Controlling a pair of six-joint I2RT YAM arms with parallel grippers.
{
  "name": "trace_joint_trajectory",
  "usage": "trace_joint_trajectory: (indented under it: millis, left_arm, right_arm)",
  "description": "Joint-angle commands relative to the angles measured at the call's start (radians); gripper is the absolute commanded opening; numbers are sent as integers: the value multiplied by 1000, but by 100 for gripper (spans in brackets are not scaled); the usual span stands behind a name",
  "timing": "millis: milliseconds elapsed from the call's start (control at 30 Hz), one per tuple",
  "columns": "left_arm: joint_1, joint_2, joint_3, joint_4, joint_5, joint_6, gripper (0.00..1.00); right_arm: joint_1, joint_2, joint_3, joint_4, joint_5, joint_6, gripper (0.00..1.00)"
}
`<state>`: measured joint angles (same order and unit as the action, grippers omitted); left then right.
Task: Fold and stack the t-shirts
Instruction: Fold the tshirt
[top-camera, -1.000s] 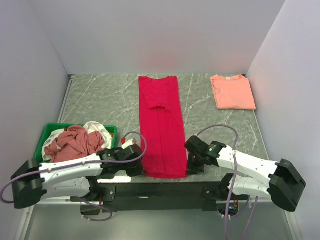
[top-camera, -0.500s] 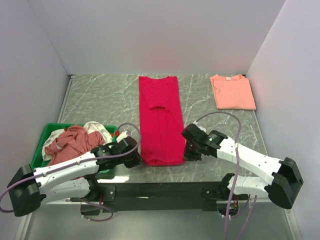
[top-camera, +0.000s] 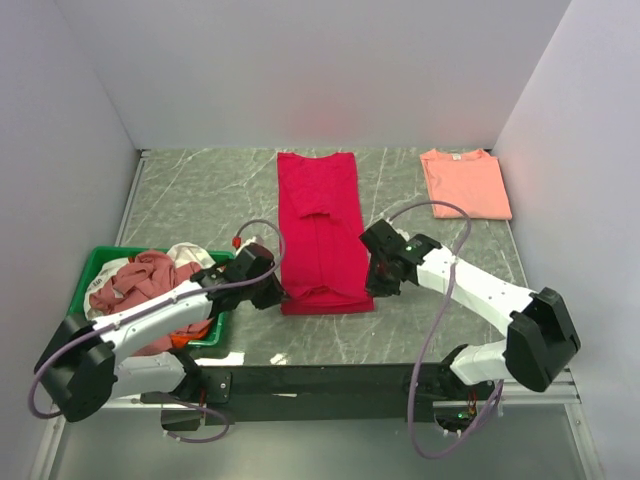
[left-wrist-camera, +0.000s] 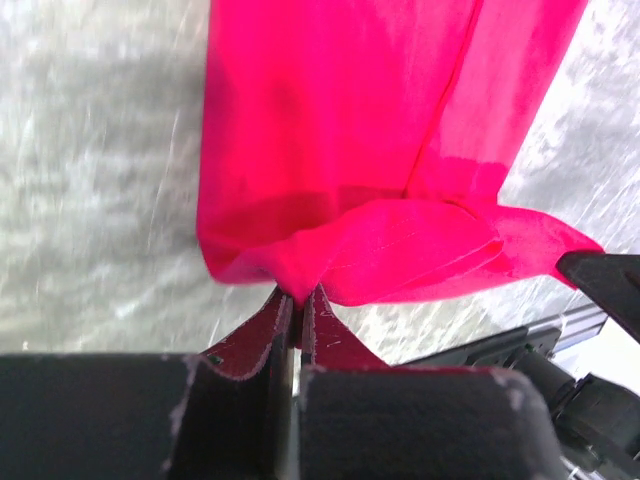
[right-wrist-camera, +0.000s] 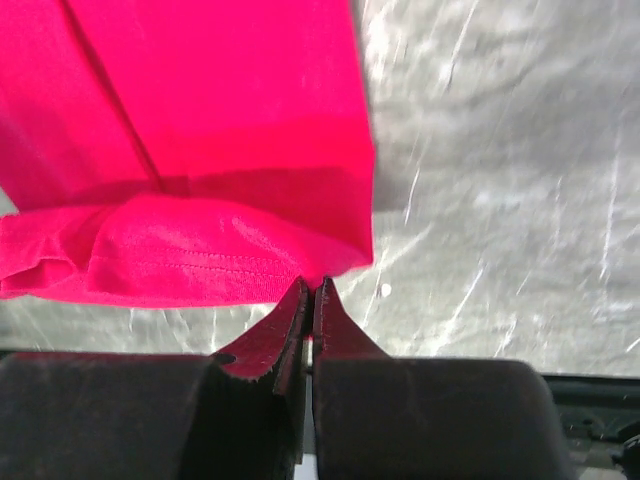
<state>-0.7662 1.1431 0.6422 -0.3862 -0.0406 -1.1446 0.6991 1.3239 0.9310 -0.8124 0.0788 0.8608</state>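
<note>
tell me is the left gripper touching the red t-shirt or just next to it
Touching. The left wrist view shows it: the left gripper is shut on a hem corner of the red t-shirt, with the cloth pinched between its closed jaws.

Table: grey-green marbled table (top-camera: 200, 200) closed in by pale walls on three sides.
Centre: a crimson t-shirt (top-camera: 318, 225) lies as a long narrow strip from the far edge toward the near one, its near end doubled back over itself.
Far right corner: a salmon-pink t-shirt (top-camera: 465, 184) lies folded flat, well apart from the crimson one.
Near left: a green tray (top-camera: 108, 257) sits close to the left wall.
</note>
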Motion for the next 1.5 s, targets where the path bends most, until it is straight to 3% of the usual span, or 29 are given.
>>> trace_joint_trajectory:
  millis: [0,400,667,967,1300,1400,1433,1467]
  left_arm:
    - [44,55,66,69,33,88,0]
    - [234,323,260,138,142,230,0]
    - [335,547,450,156,185,273,1]
    - [403,713,609,152,244,295,1]
    - [444,790,668,155,255,295,1]
    - [453,804,685,155,258,292,21]
    - [458,807,692,155,252,292,38]
    - [459,802,695,155,251,292,44]
  right_arm:
    - [-52,41,66,33,23,-69,0]
    - [-202,302,299,52,-11,-209,0]
    - [-266,520,540,16,-31,-275,0]
    - [-311,707,762,-44,-43,-295,0]
    - [-337,833,896,-77,-71,-301,0]
    - [-348,851,933,-86,-98,-298,0]
    - [-349,863,946,-93,-109,-298,9]
    - [-349,867,959,-97,-116,-299,18]
